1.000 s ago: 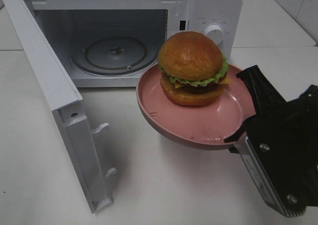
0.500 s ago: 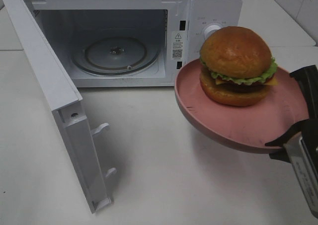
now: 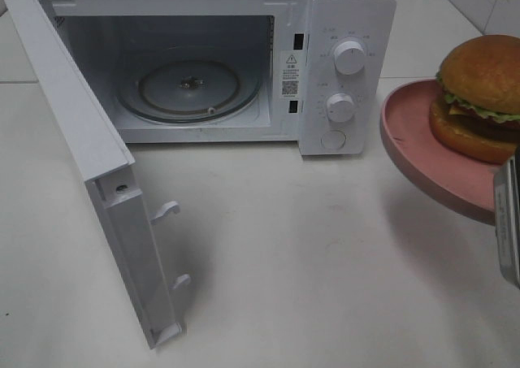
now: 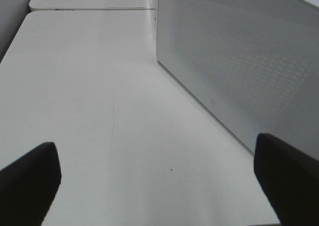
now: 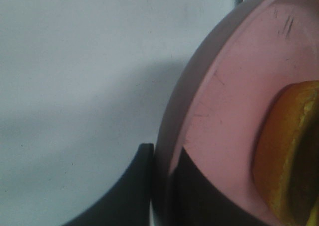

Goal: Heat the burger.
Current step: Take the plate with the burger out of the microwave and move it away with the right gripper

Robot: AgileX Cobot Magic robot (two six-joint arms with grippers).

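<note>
The burger point(image 3: 483, 96), with a golden-brown bun and green lettuce, sits on a round pink plate point(image 3: 414, 136) held in the air at the far right, to the right of the microwave point(image 3: 349, 19). In the right wrist view my right gripper point(image 5: 164, 158) is shut on the plate's rim point(image 5: 224, 101), one dark finger under it and one on top, with the burger point(image 5: 286, 151) just beyond. My left gripper point(image 4: 157, 153) is open and empty above the bare table, beside the microwave door's perforated panel point(image 4: 239, 61).
The microwave door point(image 3: 89, 157) stands wide open at the left, showing the glass turntable point(image 3: 188, 88) inside. Two knobs point(image 3: 349, 58) are on the control panel. A metal part of the right arm point(image 3: 508, 222) shows at the right edge.
The plate with the burger has moved steadily to the right, from in front of the microwave opening to the right edge of the view. The right arm has largely left the frame.
</note>
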